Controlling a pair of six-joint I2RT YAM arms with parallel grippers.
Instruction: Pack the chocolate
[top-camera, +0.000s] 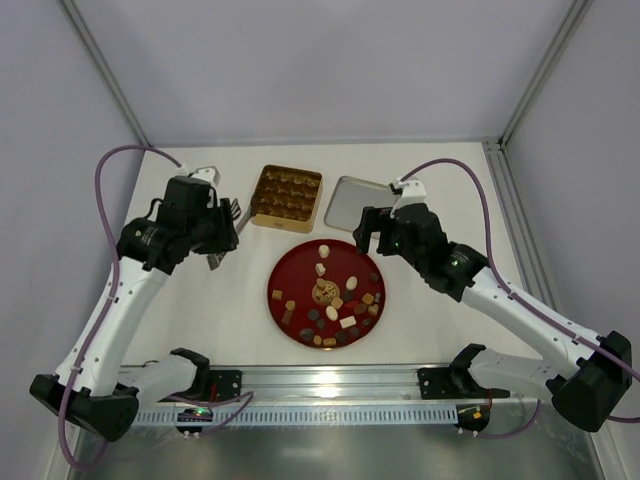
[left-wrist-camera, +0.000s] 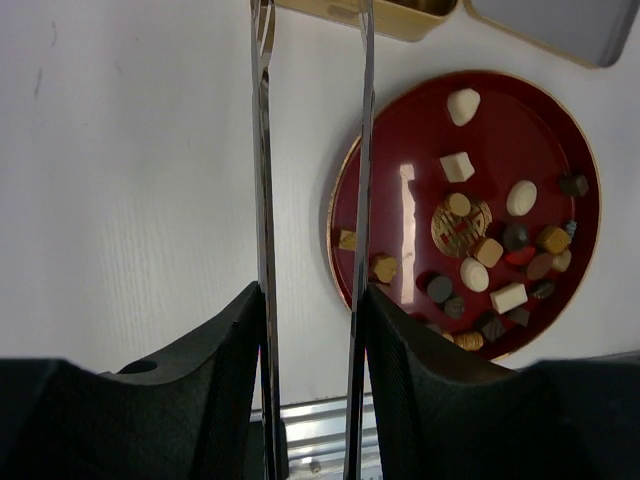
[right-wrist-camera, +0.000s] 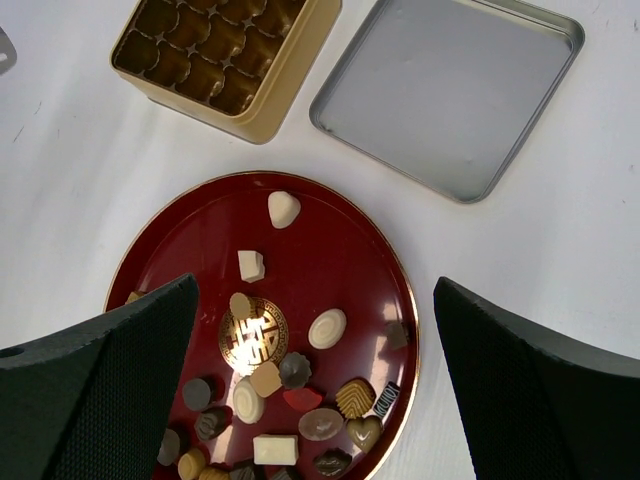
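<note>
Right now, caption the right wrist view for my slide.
Open right fingers hover above a red plate of assorted chocolates; the gold tin and its upturned lid lie beyond.

I see a round dark-red plate (right-wrist-camera: 330, 250) with a gold emblem at its centre, on the white table (top-camera: 230, 320). Behind it sits an open gold tin (top-camera: 286, 194) (brown moulded pockets inside), with its grey lid (top-camera: 355, 203) inside-up just beside it. Thin metal tweezers (left-wrist-camera: 264, 180) point toward the tin.

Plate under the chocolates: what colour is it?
Dark red plate with a gold centre emblem; clearest in the right wrist view.
</note>
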